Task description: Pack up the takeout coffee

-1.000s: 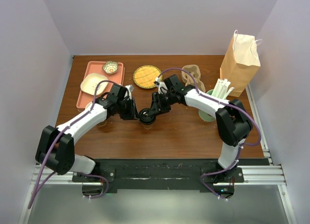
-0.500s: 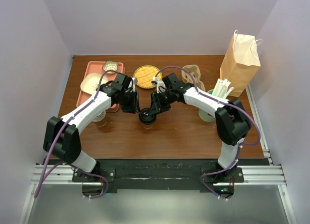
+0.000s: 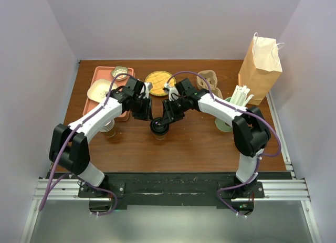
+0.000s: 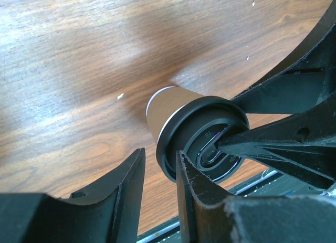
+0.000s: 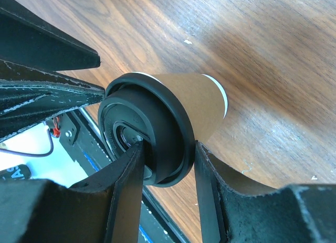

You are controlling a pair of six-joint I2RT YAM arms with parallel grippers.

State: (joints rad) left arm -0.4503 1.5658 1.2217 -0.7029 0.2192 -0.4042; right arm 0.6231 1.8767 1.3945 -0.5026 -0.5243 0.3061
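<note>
Left gripper [image 3: 148,117] right beside the takeout coffee [image 3: 159,126]

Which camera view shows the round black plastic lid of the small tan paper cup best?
Right wrist: the lid is large and central, rim clear. Left wrist shows it partly hidden; top external, only a tiny disc.

Overhead from behind, both wrist views close on cup [image 4: 173,109]

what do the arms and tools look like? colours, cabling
Left arm and right arm match: white links, black joints, a purple cable looping along each. Left tool and right tool: two matte black tapered fingers, rough-edged.
</note>
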